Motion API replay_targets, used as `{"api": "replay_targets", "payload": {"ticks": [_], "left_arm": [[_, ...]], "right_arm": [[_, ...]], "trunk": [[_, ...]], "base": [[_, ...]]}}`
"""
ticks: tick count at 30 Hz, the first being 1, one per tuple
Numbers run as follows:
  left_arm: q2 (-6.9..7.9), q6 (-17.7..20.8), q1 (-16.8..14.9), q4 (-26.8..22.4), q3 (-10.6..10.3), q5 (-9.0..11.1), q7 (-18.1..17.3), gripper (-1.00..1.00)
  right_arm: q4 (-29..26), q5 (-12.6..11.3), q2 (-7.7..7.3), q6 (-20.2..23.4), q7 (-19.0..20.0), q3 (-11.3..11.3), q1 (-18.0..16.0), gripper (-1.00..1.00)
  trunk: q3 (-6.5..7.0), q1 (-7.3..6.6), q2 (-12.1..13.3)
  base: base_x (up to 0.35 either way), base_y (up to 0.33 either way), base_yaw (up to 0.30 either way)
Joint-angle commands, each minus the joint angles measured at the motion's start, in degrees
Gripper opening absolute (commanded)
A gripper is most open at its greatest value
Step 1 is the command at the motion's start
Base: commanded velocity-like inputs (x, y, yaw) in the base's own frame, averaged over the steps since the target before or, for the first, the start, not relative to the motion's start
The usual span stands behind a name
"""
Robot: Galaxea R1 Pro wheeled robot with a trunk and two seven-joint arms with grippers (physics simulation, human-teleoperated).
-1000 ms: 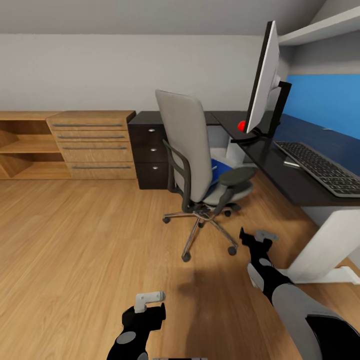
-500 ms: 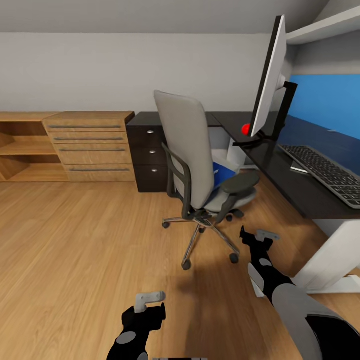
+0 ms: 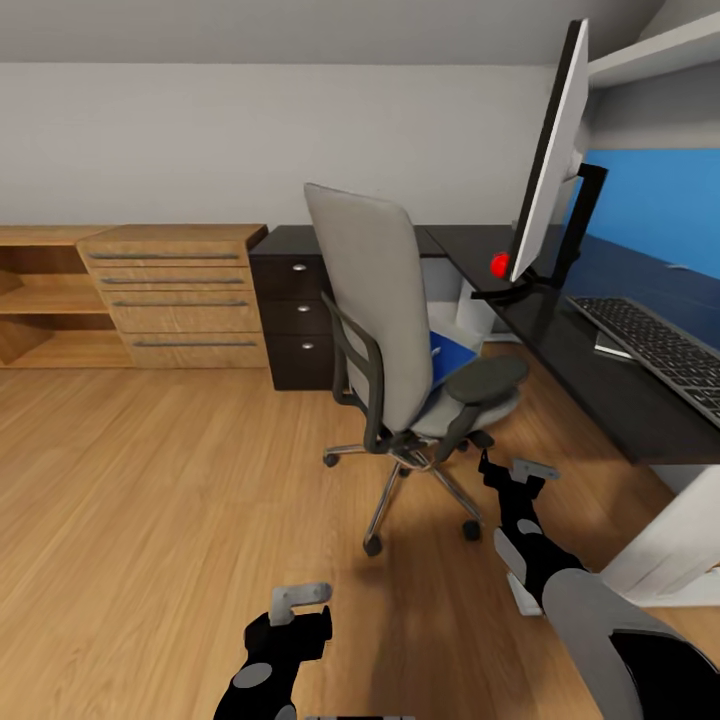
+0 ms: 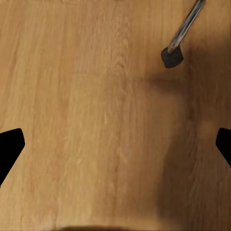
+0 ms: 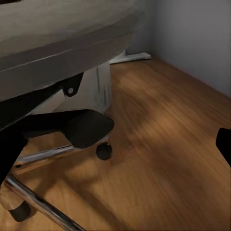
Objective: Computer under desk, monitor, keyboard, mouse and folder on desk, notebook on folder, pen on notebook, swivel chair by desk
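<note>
Two empty grippers ride low as the robot closes on the swivel chair [image 3: 400, 330], and that chair is the landmark for everything here. The step in hand looks like the approach to fetch the folder [image 3: 452, 358], which lies on the chair's seat, a bright blue corner peeking out between the backrest and the near armrest. The right gripper [image 3: 515, 470] hangs just below that armrest, over the chrome base; its jaws look parted and hold nothing. The left gripper [image 3: 298, 600] hangs well short of the chair over bare wooden floor [image 3: 150, 500], and its wrist view shows dark finger edges far apart with one chair castor [image 4: 171, 56] ahead, so it's open too.

Beyond the chair stands the desk [image 3: 590, 370], with the monitor [image 3: 548, 160] upright on it and the keyboard [image 3: 665, 352] lying further along the desktop. The black drawer unit [image 3: 298, 310] sits behind the chair, a wooden chest of drawers [image 3: 175, 295] beside that.

Next, I'd judge, the right arm must rise above the armrest and reach in over the seat; the backrest blocks a straight line, so some working round seems needed.

Against the earlier pictures, the whole scene has slid: chair and desk loom larger and the monitor sits further from the chair in the picture. That's the camera advancing, not the furniture moving.
</note>
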Motion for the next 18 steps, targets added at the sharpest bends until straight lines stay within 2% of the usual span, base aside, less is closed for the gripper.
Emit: {"api": "replay_targets", "payload": {"ticks": [1, 18], "left_arm": [[0.01, 0.1, -0.03, -0.06, -0.08, 0.61, 0.55, 1.0], [0.09, 0.09, -0.03, 0.02, -0.08, 0.6, 0.62, 1.0]], "right_arm": [[0.05, -0.58, 0.0, -0.28, 0.18, 0.09, -0.03, 1.0], [0.05, -0.63, 0.02, -0.3, 0.11, 0.09, -0.03, 1.0]], "trunk": [[-0.05, 0.02, -0.02], [-0.05, 0.02, -0.02]], "base": [[0.251, 0.0, 0.0], [0.124, 0.0, 0.007]]}}
